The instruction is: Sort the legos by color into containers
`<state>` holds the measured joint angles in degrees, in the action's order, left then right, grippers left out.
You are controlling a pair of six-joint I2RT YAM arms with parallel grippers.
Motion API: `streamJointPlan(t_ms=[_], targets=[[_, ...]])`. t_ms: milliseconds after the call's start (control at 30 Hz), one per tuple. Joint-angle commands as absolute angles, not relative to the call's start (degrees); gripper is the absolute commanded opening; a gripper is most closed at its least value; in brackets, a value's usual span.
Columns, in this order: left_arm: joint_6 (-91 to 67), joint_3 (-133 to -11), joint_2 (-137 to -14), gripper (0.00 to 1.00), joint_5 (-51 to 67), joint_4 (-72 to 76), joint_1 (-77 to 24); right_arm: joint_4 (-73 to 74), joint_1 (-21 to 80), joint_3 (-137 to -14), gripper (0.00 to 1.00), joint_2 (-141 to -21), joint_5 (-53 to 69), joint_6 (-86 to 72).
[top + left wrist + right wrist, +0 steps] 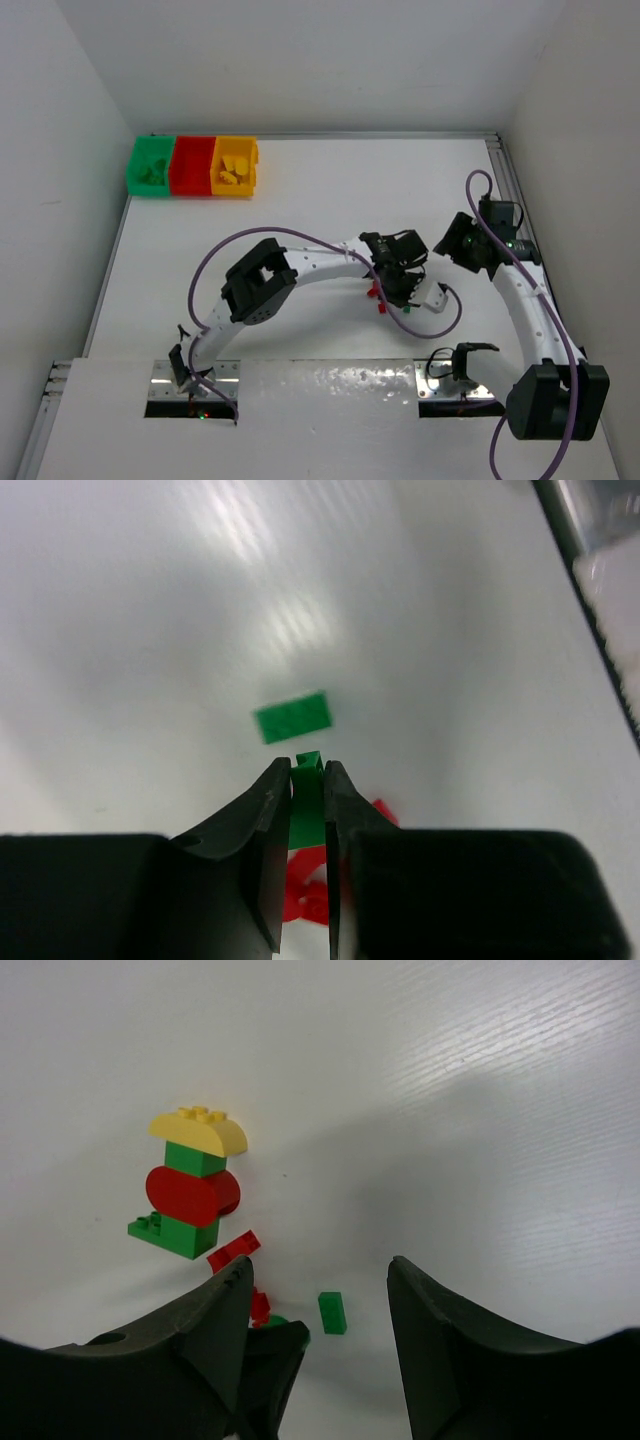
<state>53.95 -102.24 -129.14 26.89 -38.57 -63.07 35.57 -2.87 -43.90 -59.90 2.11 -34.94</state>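
This looks like a robotics lab test cell: a bare white tabletop (330, 190) boxed in by plain white panels (60, 120) at the left, back and right, with small coloured containers (192, 166) at the upper left. The left arm (310, 265) and right arm (532, 305), trailing purple cables (215, 262), are bolted to metal plates (222, 375) at the bottom, and an aluminium rail (507, 200) runs along the right edge.
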Motion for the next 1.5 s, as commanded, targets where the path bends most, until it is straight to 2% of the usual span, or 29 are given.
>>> streamJointPlan(t_ms=[0,67,167,367,567,767,967,1200,1467], targets=[[48.4,-111.5,-124.6,0.00,28.6,-41.9,-62.1,33.8,-2.7,-44.6,0.56,-59.7,1.8,-34.8],[45.6,-115.7,-122.1,0.00,30.1,-43.8,-60.5,33.9,-2.7,-45.0,0.56,-59.8,1.7,-34.8],[37.9,-115.0,-115.7,0.00,33.7,-42.0,-54.0,33.6,-2.8,-45.6,0.56,-59.9,1.4,-35.2],[24.4,-108.7,-104.3,0.00,37.9,-35.6,-31.0,29.1,-2.7,-46.9,0.55,-62.4,5.4,-39.6],[15.1,-99.4,-98.4,0.00,24.0,-20.2,-1.9,28.1,-2.7,-50.0,0.51,-69.2,7.2,-40.3],[12.6,-98.3,-102.7,0.00,18.2,-14.8,16.9,29.9,-2.5,-53.4,0.49,-73.6,8.2,-39.4],[13.0,-95.5,-106.8,0.00,11.7,-8.2,23.2,32.8,-2.3,-53.9,0.50,-73.5,4.0,-37.0],[13.1,-96.2,-116.3,0.00,9.8,-2.8,23.4,39.0,-2.2,-56.0,0.50,-72.2,-3.7,-32.0],[12.0,-108.5,-128.8,0.00,5.7,-1.4,23.4,39.6,-1.9,-54.8,0.51,-66.6,-2.8,-32.2]])
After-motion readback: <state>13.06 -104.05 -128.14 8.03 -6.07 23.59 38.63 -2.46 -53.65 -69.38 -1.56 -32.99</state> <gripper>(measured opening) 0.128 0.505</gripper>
